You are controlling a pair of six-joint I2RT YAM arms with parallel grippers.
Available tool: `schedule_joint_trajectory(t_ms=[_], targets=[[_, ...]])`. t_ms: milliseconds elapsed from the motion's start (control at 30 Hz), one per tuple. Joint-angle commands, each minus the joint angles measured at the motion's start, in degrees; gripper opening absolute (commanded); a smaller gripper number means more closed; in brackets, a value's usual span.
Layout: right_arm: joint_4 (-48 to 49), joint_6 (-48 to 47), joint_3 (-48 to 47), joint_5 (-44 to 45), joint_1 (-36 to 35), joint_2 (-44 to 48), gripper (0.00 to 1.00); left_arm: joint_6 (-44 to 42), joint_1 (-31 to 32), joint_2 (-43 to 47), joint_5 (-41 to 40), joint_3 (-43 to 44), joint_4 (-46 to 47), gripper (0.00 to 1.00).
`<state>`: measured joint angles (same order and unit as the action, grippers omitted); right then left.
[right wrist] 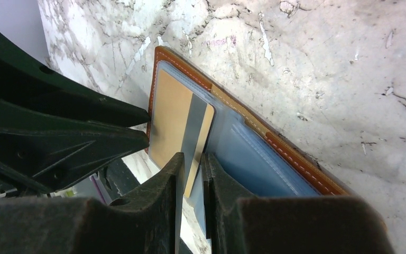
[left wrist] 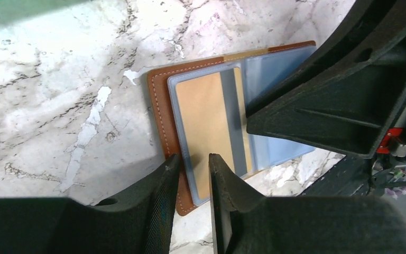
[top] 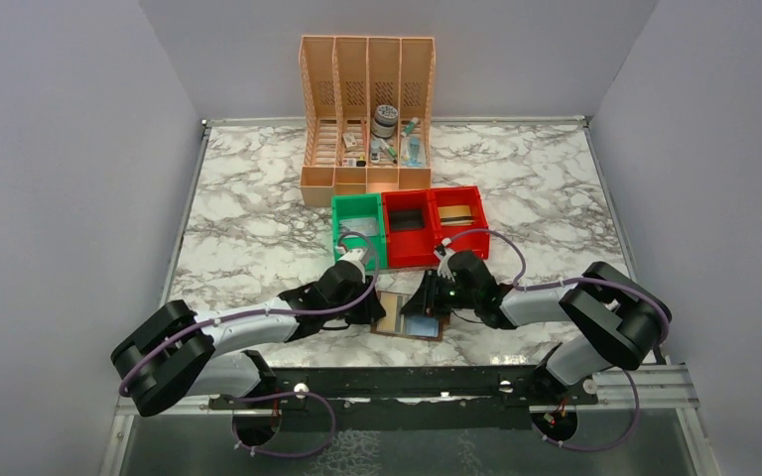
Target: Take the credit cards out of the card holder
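The brown card holder (top: 409, 319) lies open on the marble, close to the table's near edge. A tan credit card (left wrist: 206, 121) with a grey stripe sits in its clear sleeve; pale blue sleeves fill the other half. My left gripper (left wrist: 193, 164) straddles the holder's outer stitched edge (left wrist: 161, 116) with a narrow gap, jaws open. My right gripper (right wrist: 193, 161) comes from the opposite side and is partly open over the card's (right wrist: 172, 116) inner edge by the fold. In the top view the left gripper (top: 373, 307) and right gripper (top: 427, 301) face each other over the holder.
A green bin (top: 359, 230) and two red bins (top: 409, 230) (top: 459, 211) stand just behind the holder. A peach file organiser (top: 367, 109) with small items is at the back. The black base rail (top: 397, 382) runs along the near edge.
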<state>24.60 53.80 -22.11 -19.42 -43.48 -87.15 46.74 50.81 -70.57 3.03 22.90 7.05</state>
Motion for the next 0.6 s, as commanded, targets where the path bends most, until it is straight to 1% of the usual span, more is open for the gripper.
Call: schedule_joint_trajectory(t_ms=[0,100,233,333,367,433,567], targets=[[-2.03,-0.81,1.52,1.44,0.51,-1.27,0.20,-1.44,0.19,-1.62,-1.26,2.24,-2.53,0.30],[-0.89,-0.19,1.69,0.69,0.51,-1.80,0.20,-1.48,0.61,-4.17,0.76,3.01,-1.89,0.25],[1.45,0.81,2.44,-0.72,0.51,-2.27,0.20,-1.43,1.79,-4.97,1.09,3.43,-1.56,0.16],[4.92,2.60,3.46,-2.33,0.59,-2.53,0.19,-1.24,2.27,-5.26,0.97,3.39,-1.60,0.10],[6.22,3.19,3.67,-3.21,0.71,-2.62,0.18,-1.15,2.38,-5.42,1.00,3.32,-1.69,0.08],[8.86,4.24,3.91,-4.97,0.92,-3.22,0.13,-0.85,2.75,-5.52,0.91,3.16,-1.72,0.05],[10.61,4.89,3.54,-7.11,1.41,-4.21,0.05,-0.51,3.23,-5.39,1.22,3.05,-1.41,0.00]])
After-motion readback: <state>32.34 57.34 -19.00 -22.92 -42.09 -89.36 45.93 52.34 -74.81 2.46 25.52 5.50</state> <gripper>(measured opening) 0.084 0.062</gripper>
